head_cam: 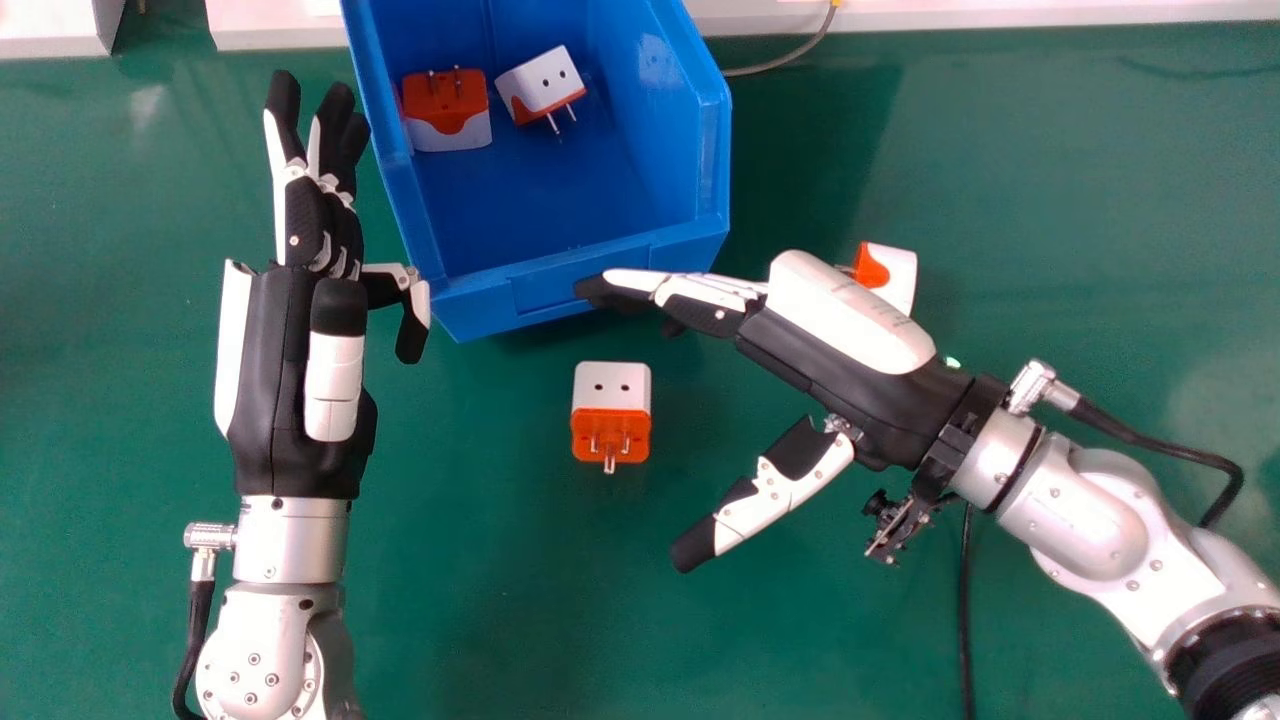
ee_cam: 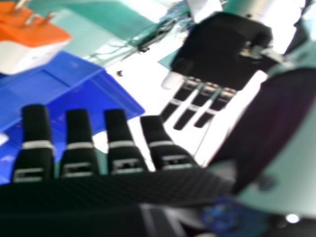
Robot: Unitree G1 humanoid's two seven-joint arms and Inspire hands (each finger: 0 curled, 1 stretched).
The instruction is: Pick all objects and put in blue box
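Observation:
The blue box stands at the top middle in the head view, holding two white-and-orange adapters. A third adapter lies on the table in front of the box. Another adapter is partly hidden behind my right hand, which is open, its straight fingertips over the box's near right edge. My left hand is left of the box, thumb beside its wall. In the right hand view are my right hand, the blue box and an adapter.
White panels border the green table at the back. A thin grey cable runs just right of the box, and a black cable lies beneath the right arm.

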